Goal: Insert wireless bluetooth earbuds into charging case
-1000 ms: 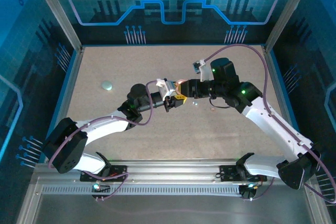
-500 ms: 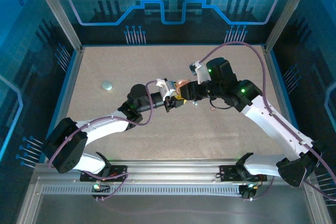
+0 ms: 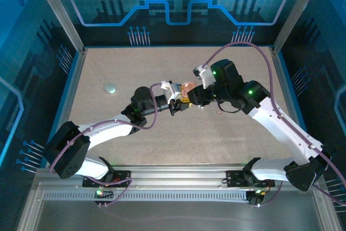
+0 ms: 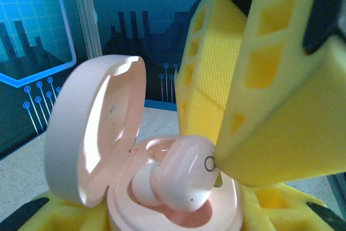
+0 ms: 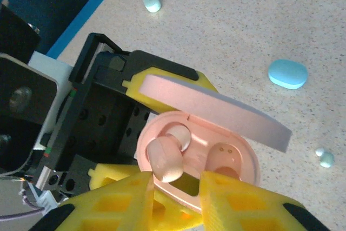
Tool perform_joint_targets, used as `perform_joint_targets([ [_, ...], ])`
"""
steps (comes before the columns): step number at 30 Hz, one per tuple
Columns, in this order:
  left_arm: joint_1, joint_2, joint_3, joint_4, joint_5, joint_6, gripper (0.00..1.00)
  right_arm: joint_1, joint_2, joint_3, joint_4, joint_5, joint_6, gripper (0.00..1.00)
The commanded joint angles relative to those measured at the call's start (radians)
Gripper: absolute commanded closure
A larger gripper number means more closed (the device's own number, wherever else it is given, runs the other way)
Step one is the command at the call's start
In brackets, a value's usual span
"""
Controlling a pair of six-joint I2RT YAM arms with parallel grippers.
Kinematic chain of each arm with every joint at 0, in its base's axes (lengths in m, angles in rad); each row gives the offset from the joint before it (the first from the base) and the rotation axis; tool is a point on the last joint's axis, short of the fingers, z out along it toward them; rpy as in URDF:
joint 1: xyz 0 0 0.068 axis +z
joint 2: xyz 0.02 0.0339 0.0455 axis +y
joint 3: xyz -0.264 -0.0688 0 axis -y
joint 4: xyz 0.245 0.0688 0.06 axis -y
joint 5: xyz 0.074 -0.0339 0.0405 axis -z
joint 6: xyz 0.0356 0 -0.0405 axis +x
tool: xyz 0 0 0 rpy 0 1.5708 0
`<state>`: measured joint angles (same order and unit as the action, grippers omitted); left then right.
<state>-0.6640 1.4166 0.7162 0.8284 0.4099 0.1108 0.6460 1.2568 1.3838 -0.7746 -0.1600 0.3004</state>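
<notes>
The open case (image 5: 246, 158) is clamped by the left jaws. The earbud (image 5: 165, 160) is tilted in its well, tip toward the lid (image 4: 92, 133), touched by the slightly parted right jaws.

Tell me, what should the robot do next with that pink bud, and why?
Probably press the pink earbud straight down. It sits tilted and half out of the open pink case held by the left claw, with a fingertip of the right claw against it.

The pink charging case (image 4: 97, 133) is cut off by the bottom edge. The right fingers (image 5: 238, 204) hide its near rim.
</notes>
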Motion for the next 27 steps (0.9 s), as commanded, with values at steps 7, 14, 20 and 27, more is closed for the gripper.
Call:
perform_joint_targets([
  [7,-0.003,-0.030,0.038,0.044,0.040,0.016,0.69,0.009,0.008,0.030,-0.023,0.028,-0.016,0.71],
  [14,-0.003,-0.028,0.040,0.035,0.047,0.019,0.69,0.009,0.007,0.029,-0.002,0.011,-0.043,0.77],
  [20,-0.003,-0.025,0.050,0.004,0.073,0.036,0.69,0.007,0.019,0.035,-0.008,0.014,-0.078,0.79],
  [27,-0.003,-0.038,0.051,-0.025,0.081,0.059,0.69,-0.007,0.016,0.046,-0.008,0.047,-0.077,0.77],
])
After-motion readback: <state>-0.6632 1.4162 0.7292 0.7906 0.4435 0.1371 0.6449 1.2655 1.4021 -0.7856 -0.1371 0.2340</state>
